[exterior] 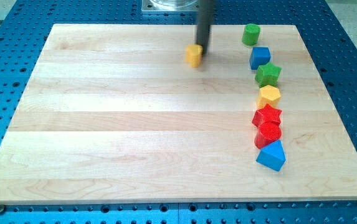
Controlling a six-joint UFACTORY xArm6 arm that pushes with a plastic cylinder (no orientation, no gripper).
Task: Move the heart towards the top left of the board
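A small yellow block [194,55], blurred so its shape is hard to make out, sits near the view's top middle of the wooden board [134,124]. My tip [202,51] is at the lower end of the dark rod, touching the yellow block's right side. No other block is near it.
A column of blocks runs down the view's right: green cylinder [250,34], blue cube [260,58], green star [268,74], yellow hexagon [269,96], red star [266,116], red cylinder [268,134], blue triangle [271,155]. Blue perforated table surrounds the board.
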